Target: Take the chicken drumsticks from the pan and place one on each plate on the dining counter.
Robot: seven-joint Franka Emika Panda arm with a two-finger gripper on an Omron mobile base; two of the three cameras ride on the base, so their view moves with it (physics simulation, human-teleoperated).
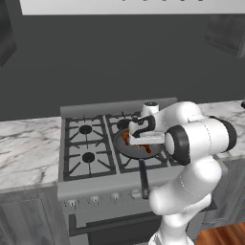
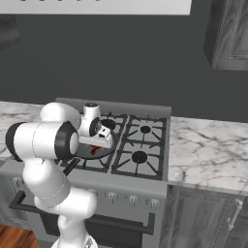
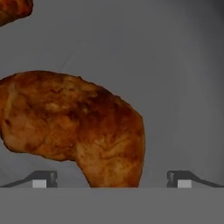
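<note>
The dark grey pan [image 1: 123,148] sits on the stove's front burner nearest the arm, its black handle [image 1: 143,178] pointing toward me. My gripper [image 1: 139,138] reaches down into the pan [image 2: 105,147]. In the hand view a glossy reddish-brown drumstick [image 3: 74,127] lies on the pan floor [image 3: 175,65], its narrow end between my two spread fingertips [image 3: 43,178]. The gripper [image 3: 111,179] is open and not touching the meat. A second drumstick [image 3: 13,11] shows at the top left corner. Orange bits of the drumsticks [image 1: 126,136] [image 2: 95,150] peek out beside the hand. The plates and the dining counter are out of view.
The stove [image 1: 86,143] has several black burner grates and a row of knobs [image 1: 94,198] along its front. Marble counters flank it on the left [image 1: 24,153] and right [image 2: 208,150]. A dark wall rises behind, and a dark cabinet [image 2: 227,34] hangs at the upper right.
</note>
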